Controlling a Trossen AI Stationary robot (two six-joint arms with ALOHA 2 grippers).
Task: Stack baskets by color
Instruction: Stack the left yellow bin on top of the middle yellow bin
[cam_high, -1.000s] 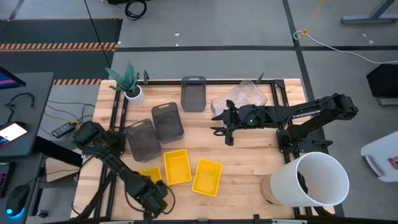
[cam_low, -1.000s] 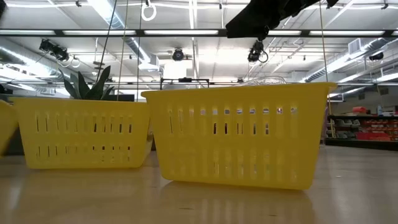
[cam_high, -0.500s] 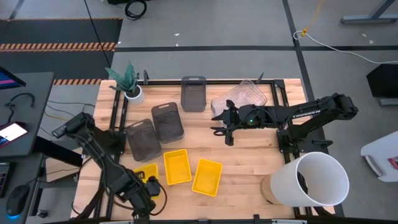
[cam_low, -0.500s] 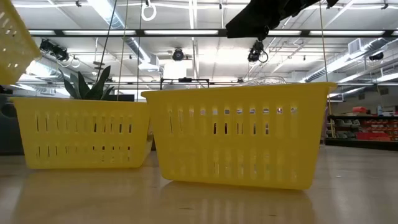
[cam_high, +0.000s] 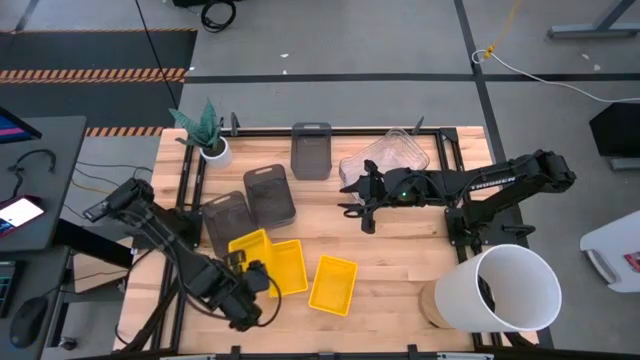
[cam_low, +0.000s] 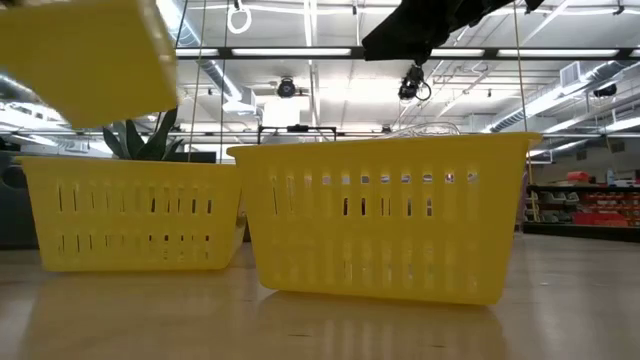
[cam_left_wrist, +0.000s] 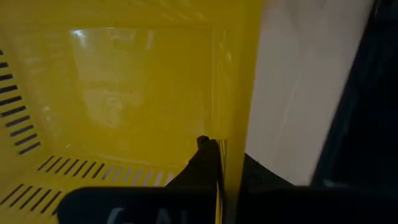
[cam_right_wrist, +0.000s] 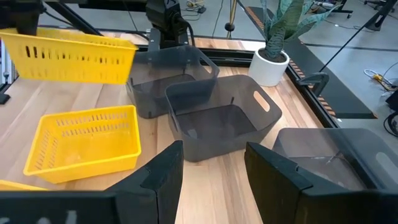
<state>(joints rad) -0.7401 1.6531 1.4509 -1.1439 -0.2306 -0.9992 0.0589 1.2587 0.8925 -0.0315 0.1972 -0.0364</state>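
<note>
Evenly and brightly lit throughout, from long ceiling strip lights (cam_low: 300, 52) seen in the low view. Soft, short shadows only on the pale wooden table top (cam_high: 400, 260) from above. Faint sheen on the boards under the nearest slotted bright yellow plastic basket (cam_low: 385, 215) in the low view. Out of focus and perhaps smeared by motion: the raised yellow basket (cam_low: 85, 60) at that view's upper corner. Very close and blurred in the left wrist view, yellow plastic wall (cam_left_wrist: 124, 93) filling about the left two thirds of it, with a pale glare patch.
</note>
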